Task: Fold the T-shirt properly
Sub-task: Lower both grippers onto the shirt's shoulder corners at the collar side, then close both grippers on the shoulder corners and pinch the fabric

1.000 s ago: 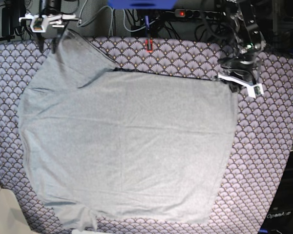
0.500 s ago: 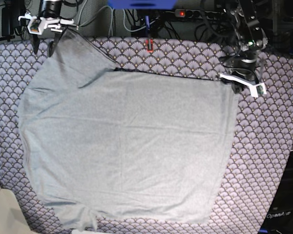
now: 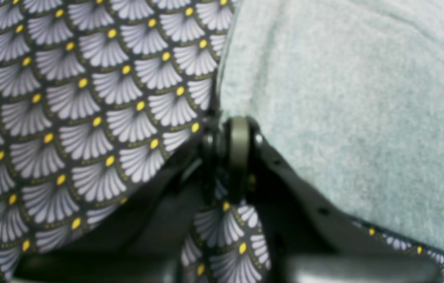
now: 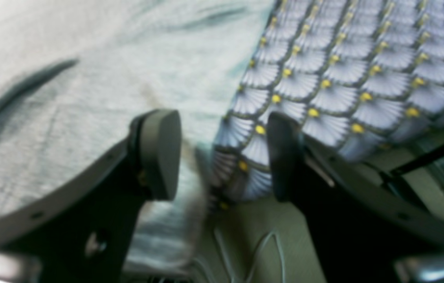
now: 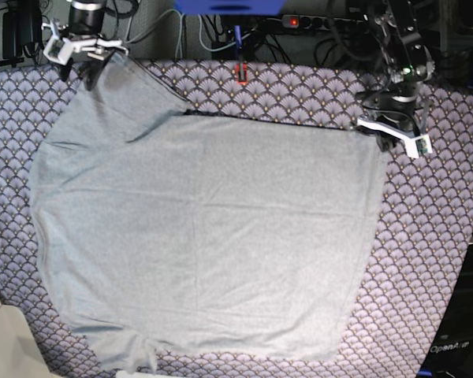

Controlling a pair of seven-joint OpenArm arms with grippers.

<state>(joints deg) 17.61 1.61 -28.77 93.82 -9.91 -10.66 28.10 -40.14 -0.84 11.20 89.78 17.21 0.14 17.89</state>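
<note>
Left end effector [image 3: 228, 135] clenched at the T-shirt [image 5: 205, 236] edge; right end effector [image 4: 222, 153] released, straddling its hem

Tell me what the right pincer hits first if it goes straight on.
Probably the T-shirt edge where it meets the patterned cloth, which lies between the open right pincer fingertips; depth is unclear.

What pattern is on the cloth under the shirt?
Purple-grey fan scales with yellow dots on the cloth; clearest in the left wrist view.
</note>
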